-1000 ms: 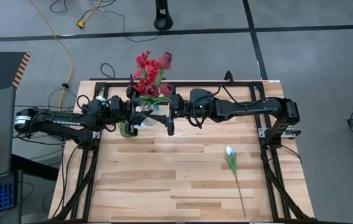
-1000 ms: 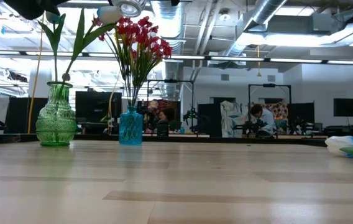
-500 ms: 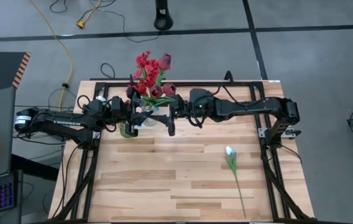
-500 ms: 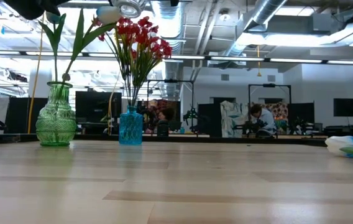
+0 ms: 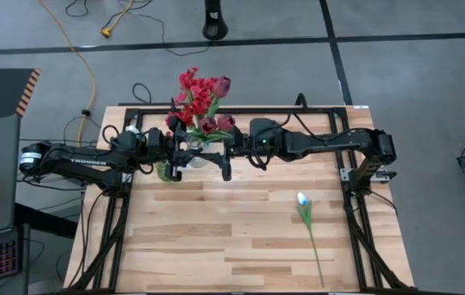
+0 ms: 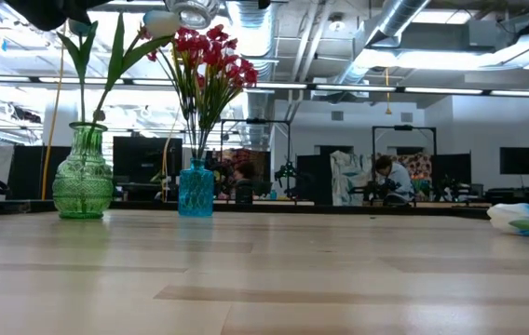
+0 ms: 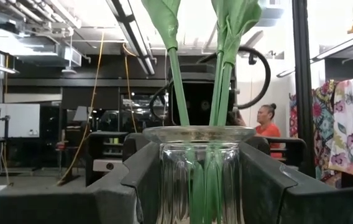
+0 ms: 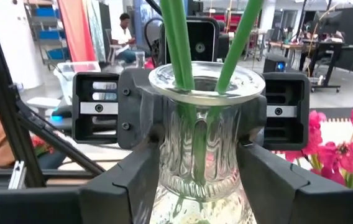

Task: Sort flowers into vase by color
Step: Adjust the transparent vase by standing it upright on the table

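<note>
1. High view: both arms reach along the back edge of the bench (image 5: 216,238) and meet at a clear vase (image 5: 193,157). The left tool (image 5: 179,156) comes from one side and the right tool (image 5: 216,156) from the other.
2. Left wrist view: that tool's dark fingers (image 7: 133,180) sit against the ribbed glass on both sides, pinching the clear vase. The other arm's wrist fills the space right behind it.
3. Right wrist view: its fingers (image 8: 133,186) likewise press on the vase's neck and body. The left arm's black tool housing (image 8: 99,106) blocks what lies beyond.
4. Green stems (image 7: 176,87) stand in the clear vase and leave the wrist pictures before any bloom shows.
5. From above, maroon tulips (image 5: 222,83) lean over the two tools, crowded against the red blossoms (image 5: 193,92). I cannot tell which stem belongs to which bloom.
6. Low view: the red blossoms stand in a blue vase (image 6: 196,191). A green vase (image 6: 84,177) stands near it, holding leafy stems and a second white bloom (image 6: 162,20).
7. One white tulip (image 5: 302,199) lies flat on the bench's right half, well apart from the vases.
8. A black frame (image 5: 355,213) rims the bench, and a yellow cable (image 5: 93,74) lies on the floor beyond it.
9. A person (image 6: 390,177) bends over a desk in the room behind.
</note>
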